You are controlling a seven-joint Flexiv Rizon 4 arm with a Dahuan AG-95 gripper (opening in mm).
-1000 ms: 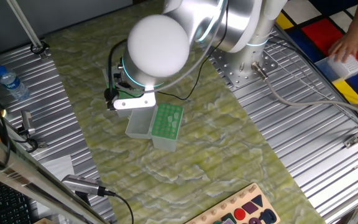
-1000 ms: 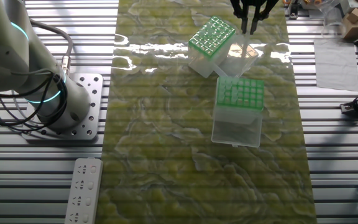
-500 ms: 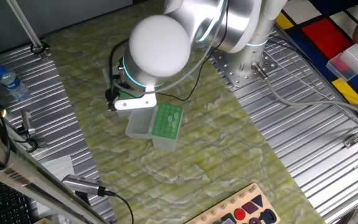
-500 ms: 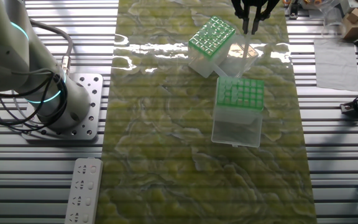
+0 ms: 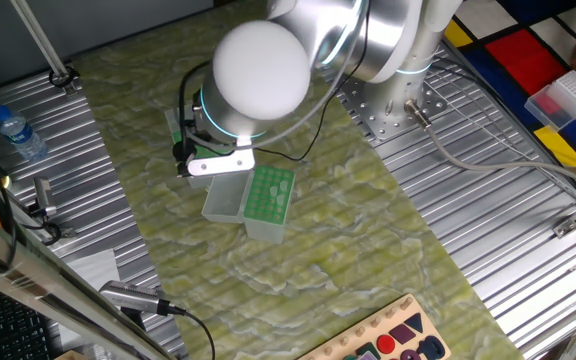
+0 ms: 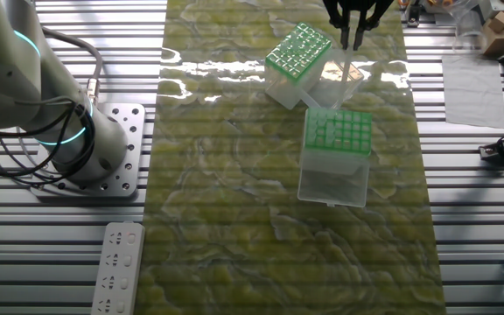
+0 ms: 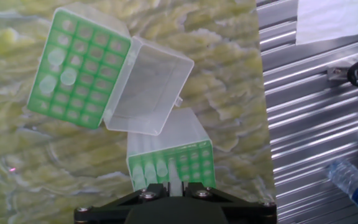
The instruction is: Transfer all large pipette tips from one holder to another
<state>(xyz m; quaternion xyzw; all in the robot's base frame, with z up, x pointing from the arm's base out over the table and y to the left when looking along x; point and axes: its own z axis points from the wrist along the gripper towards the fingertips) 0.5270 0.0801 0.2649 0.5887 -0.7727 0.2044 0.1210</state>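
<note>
Green-marbled matting carries two open holders, lids flung back for access, while the gripper [image 7: 174,184] hangs over the nearer rack [image 7: 173,163], seemingly pinching one large pipette tip [image 7: 174,169].

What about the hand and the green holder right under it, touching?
Cannot tell. In the hand view the hand overlaps the holder edge, hiding any gap.

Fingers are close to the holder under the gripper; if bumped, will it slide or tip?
Probably slides easily: the holder looks like thin translucent plastic, likely light, loose on the mat. It stands fairly tall, so a high bump might tip it. Its large pipette tips could jostle.
</note>
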